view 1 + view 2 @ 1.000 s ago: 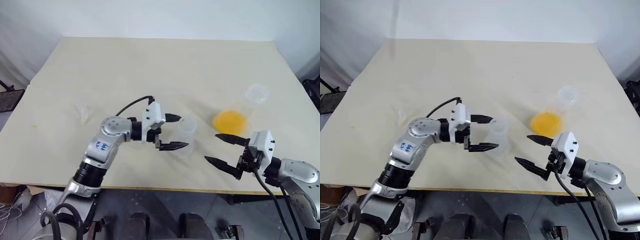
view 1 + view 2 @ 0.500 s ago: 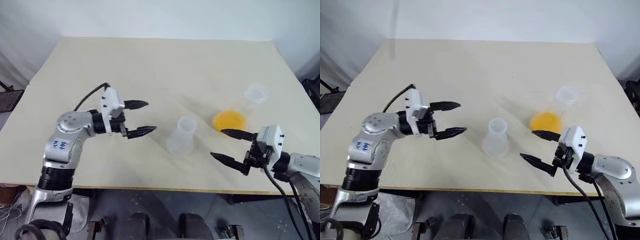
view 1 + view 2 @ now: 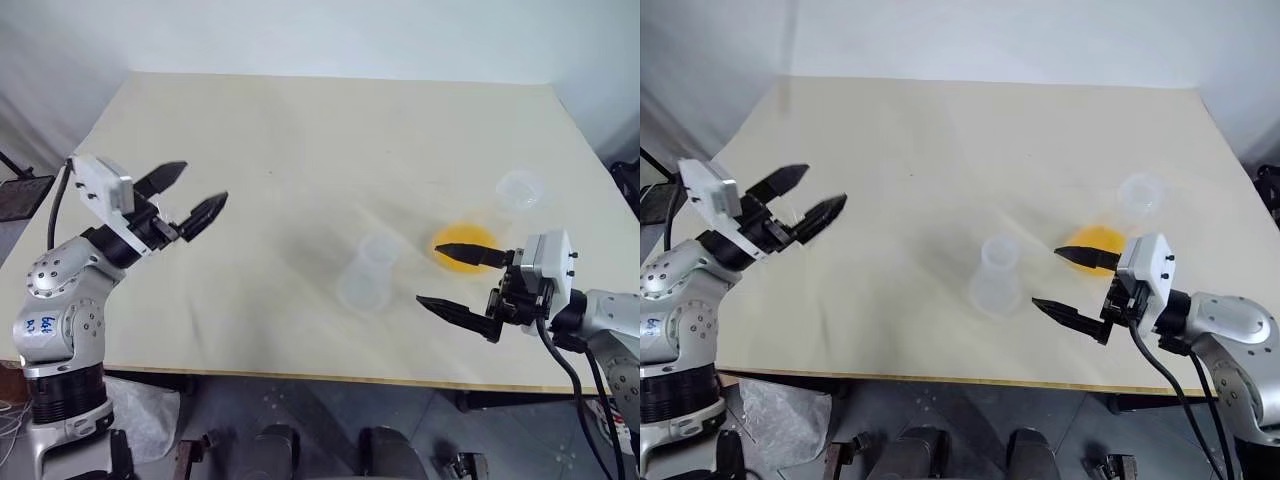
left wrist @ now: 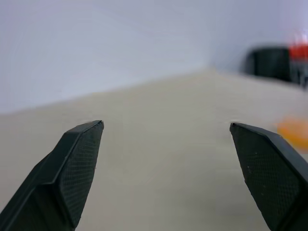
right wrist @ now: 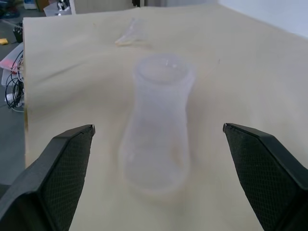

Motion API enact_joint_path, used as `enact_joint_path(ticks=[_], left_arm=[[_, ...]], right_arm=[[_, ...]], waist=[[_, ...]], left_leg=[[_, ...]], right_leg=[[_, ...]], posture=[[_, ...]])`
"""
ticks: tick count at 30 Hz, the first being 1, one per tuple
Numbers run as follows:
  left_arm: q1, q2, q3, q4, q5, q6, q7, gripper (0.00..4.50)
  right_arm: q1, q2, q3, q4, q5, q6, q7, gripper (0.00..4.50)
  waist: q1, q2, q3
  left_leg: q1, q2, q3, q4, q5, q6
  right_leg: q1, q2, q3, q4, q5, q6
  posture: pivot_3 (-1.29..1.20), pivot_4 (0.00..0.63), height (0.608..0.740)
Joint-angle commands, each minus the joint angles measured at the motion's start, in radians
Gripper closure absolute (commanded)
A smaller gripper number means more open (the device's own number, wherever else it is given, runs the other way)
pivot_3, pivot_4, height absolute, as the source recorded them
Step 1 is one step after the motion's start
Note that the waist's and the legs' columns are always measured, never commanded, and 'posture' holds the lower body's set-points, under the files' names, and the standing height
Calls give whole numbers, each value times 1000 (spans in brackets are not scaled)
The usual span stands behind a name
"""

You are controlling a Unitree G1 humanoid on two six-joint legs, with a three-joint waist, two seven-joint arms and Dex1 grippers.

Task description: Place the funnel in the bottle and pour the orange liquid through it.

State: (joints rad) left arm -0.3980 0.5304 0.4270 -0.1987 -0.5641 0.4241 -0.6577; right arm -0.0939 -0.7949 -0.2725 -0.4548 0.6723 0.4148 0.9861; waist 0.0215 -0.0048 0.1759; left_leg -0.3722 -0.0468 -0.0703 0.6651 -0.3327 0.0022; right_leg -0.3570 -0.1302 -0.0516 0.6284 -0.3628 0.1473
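A: What do you have on the left gripper [image 3: 188,194]?

B: Its jaws stand wide apart with nothing between them. It hangs above the near left part of the bench [image 3: 300,130], touching nothing, pointing toward the middle.

A: And the right gripper [image 3: 448,276]?

B: Same here, jaws spread wide and empty. It sits over the near right edge of the bench, pointing toward the bottle [image 3: 364,276]. From my right wrist view the bottle [image 5: 159,125] stands upright straight ahead of the fingertips, framed between the two of them but apart from both.

A: Where is the orange liquid [image 3: 462,243]?

B: In the larger flask [image 3: 505,205], just beyond the right gripper's far finger. In my head view that finger crosses in front of the orange pool; I cannot tell whether it touches the flask. The flask's clear mouth [image 3: 522,188] shows further back and to the right.

A: The funnel?

B: I see it in the right wrist view, funnel [image 5: 131,32] lying on its side on the bench, past the bottle and well apart from the right gripper. Nothing sits in the bottle's neck.
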Motion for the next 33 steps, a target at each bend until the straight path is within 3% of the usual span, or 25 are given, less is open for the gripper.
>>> enact_joint_path(ticks=[1,7,18,23,27,33], left_arm=[[79,50,1,-73,11,3,-6,36],[229,152,-28,-120,84,91,42,36],[296,174,16,-153,117,209,180,36],[179,208,-79,-76,179,378,278,36],[-11,211,-149,45,216,475,328,36],[-214,271,-270,256,273,651,313,36]], right_arm=[[-19,-10,-2,3,14,-2,17,0],[-28,-17,-10,8,19,4,29,0],[-55,-32,-29,18,31,15,41,0],[-104,-27,-14,26,25,18,38,0],[-123,-27,-14,4,33,30,26,0],[-133,-40,-41,-64,93,74,8,0]], waist=[[-9,0,0],[-16,0,0],[-4,0,0],[0,0,0],[4,0,0],[-9,0,1]], left_leg=[[0,0,1,-1,0,0],[0,1,1,0,0,0],[1,0,0,0,0,0],[1,0,1,0,0,0],[0,0,0,0,0,0],[0,-1,1,-2,0,0]], right_leg=[[0,0,0,0,0,0],[0,0,1,0,0,0],[0,-1,3,-2,0,0],[-1,-1,3,-2,0,0],[-1,-1,2,0,0,0],[-3,0,2,1,0,0]], posture=[[0,150,740],[0,150,740],[0,150,740],[0,150,740],[0,150,740],[0,150,740]])
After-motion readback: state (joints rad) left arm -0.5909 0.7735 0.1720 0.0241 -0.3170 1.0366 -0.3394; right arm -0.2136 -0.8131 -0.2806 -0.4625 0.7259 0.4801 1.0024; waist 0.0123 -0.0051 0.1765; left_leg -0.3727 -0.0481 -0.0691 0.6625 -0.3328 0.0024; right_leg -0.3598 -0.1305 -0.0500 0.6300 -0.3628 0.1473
